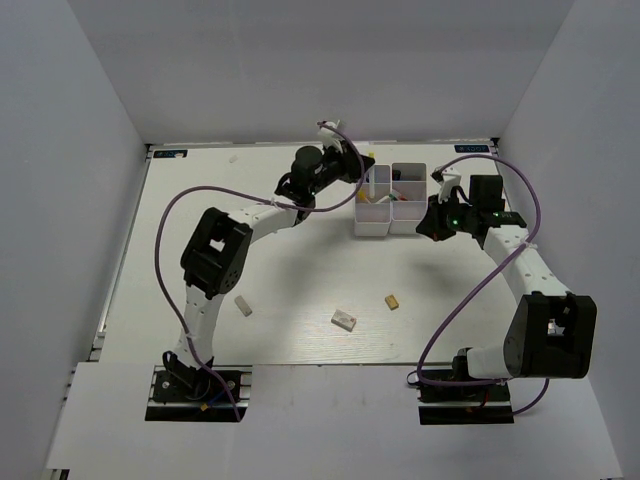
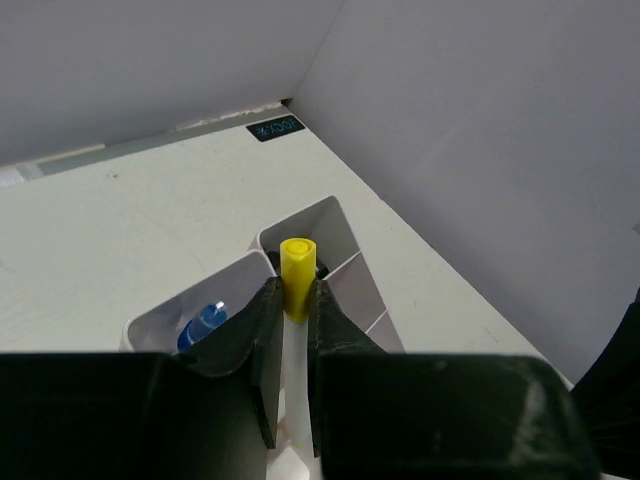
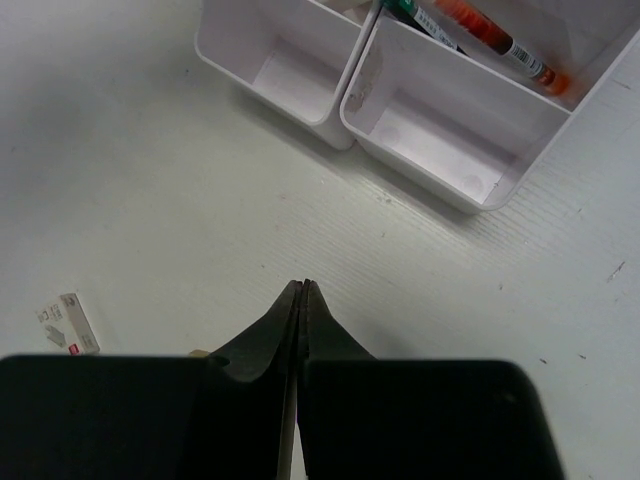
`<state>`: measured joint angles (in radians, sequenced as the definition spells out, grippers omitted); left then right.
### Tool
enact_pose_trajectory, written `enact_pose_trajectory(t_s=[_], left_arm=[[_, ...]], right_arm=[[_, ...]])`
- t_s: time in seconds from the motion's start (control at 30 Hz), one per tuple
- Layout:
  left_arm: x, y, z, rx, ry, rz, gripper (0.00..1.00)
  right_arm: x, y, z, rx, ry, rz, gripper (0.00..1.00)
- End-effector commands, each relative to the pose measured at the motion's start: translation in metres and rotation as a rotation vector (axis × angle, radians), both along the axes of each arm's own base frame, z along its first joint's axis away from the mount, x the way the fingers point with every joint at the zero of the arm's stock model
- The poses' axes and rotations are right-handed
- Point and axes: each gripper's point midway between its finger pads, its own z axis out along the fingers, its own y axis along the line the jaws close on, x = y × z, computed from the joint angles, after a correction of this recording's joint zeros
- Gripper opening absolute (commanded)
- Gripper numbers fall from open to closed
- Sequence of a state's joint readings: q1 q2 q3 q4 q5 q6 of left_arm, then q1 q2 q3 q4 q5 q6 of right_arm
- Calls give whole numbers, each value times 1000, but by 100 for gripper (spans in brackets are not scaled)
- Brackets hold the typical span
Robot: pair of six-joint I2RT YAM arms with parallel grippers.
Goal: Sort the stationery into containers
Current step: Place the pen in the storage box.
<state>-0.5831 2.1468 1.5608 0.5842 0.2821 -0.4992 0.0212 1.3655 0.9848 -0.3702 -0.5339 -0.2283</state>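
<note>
My left gripper is shut on a white pen with a yellow cap, held above the white containers. A blue-capped bottle lies in the bin to its left. In the top view the left gripper hangs over the back left of the containers. My right gripper is shut with nothing in it, over bare table just in front of the containers. From above, the right gripper is beside their right side. A red pen and a green marker lie in a middle bin.
Three eraser blocks lie loose on the table in front: a whitish one at the left, a white one in the middle, also in the right wrist view, and a tan one. White walls enclose the table on three sides.
</note>
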Motion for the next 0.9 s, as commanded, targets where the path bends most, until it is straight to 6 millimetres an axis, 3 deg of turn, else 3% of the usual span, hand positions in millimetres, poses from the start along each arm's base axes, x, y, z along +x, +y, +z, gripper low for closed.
enact_pose_trajectory(t_s=[0.0,0.2,0.37,0.5,0.57,0.63,0.67,0.73,0.8,0.87], left_arm=[[5,-7,38,-9,-174,25,6],[10,-16,14,41,-163,49,20],[15,-17,0,72,-150,85,26],[21,-17,2,96,-158,99,30],[21,-17,-1,109,-159,99,38],[15,-22,2,116,-167,81,43],[13,-20,-9,127,-153,80,47],[7,-18,6,109,-176,69,50],[0,-21,14,92,-187,35,52],[-12,-24,41,61,-228,7,53]], right_arm=[[-4,2,10,12,-36,29,0],[-8,5,8,26,-27,50,0],[-10,7,9,36,-28,64,0],[-14,9,10,40,-27,78,0],[-15,9,9,43,-26,82,3],[-16,10,9,48,-28,95,15],[-17,11,8,52,-21,96,20],[-21,15,9,67,-20,127,52],[-27,22,13,102,-24,176,75],[-36,29,15,131,-27,242,81]])
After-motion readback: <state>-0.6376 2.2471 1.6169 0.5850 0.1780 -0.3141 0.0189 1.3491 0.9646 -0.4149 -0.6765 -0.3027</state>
